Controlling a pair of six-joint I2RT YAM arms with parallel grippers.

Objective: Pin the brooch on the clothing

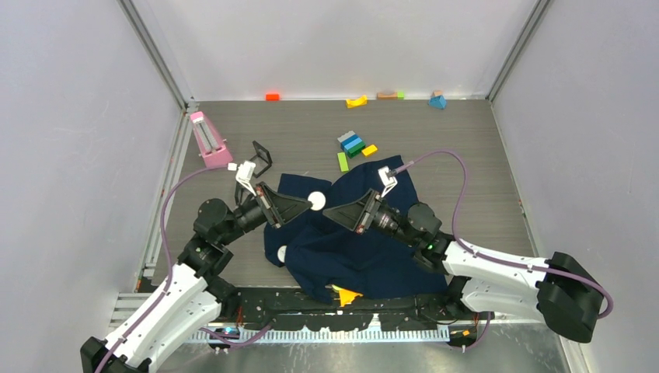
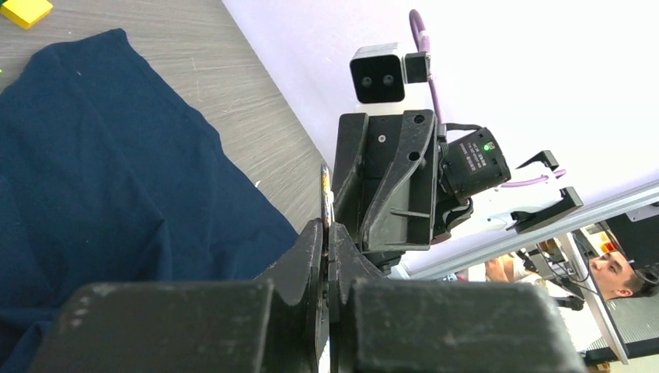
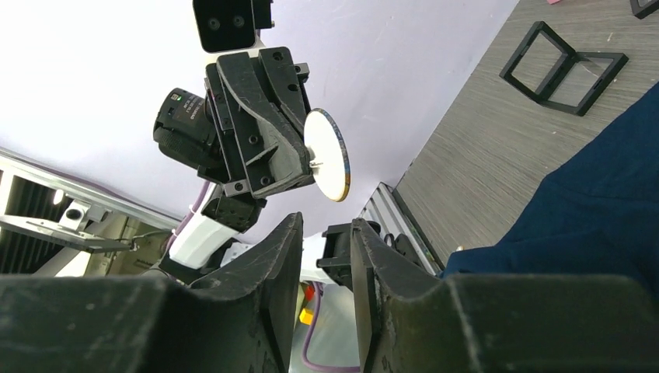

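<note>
The navy T-shirt lies crumpled on the table between the arms; it also shows in the left wrist view and the right wrist view. My left gripper is shut on the brooch and holds it above the shirt. In the right wrist view the brooch shows its pale round back with a pin; in the left wrist view it is edge-on between the shut jaws. My right gripper faces it tip to tip, open and empty, just short of the brooch.
A small white round piece lies at the shirt's left edge. A yellow wedge sits at the near edge. Coloured blocks lie behind the shirt, a black folding frame and a pink stand at left.
</note>
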